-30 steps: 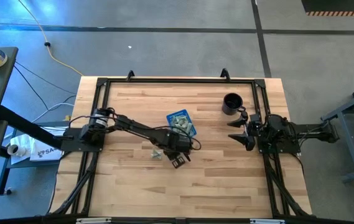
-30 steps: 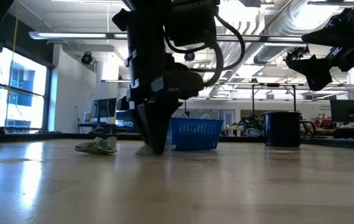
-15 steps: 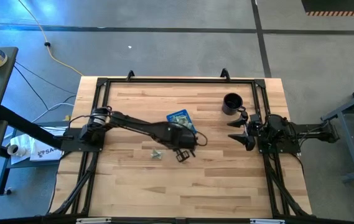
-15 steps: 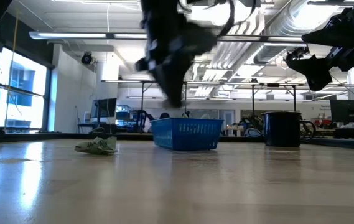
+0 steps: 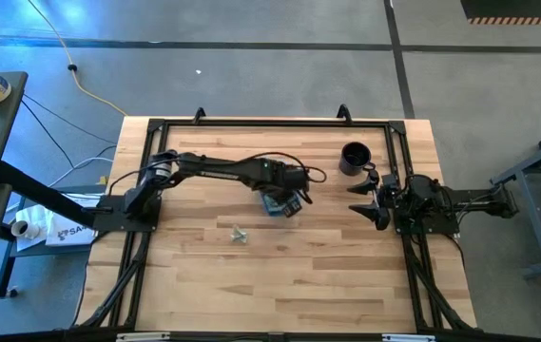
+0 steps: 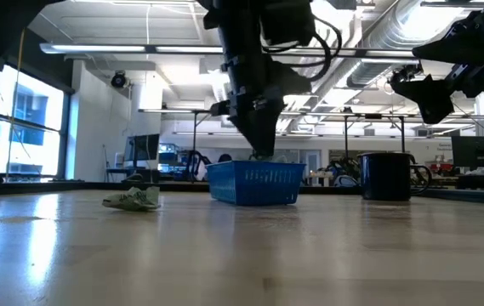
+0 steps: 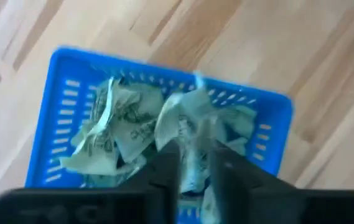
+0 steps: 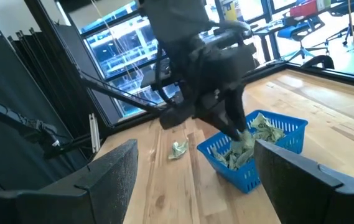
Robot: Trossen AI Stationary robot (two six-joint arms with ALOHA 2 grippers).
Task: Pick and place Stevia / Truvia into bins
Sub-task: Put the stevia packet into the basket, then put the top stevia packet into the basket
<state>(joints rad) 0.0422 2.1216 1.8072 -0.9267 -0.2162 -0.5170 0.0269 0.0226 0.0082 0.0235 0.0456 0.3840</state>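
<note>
Left gripper [image 7: 194, 177] is parked right over the tray [image 5: 280, 202], fingers [image 7: 164, 180] only slightly apart with 1 packet [image 7: 192, 155] sitting between them. Can't tell if it's pinched or already let go. So this looks like the drop-off step. The tray holds a crumpled pile of packets [image 7: 124, 127] already. Next I'd guess it needs to spread wider so the packet falls in, lift clear of the tray, then go for the stray packet [image 5: 239, 234] lying on the table [image 5: 346, 275] well apart from the tray, on its near side. Right gripper [image 5: 363, 200] waits in front of the mug [image 5: 353, 158], fingers spread wide and empty.
</note>
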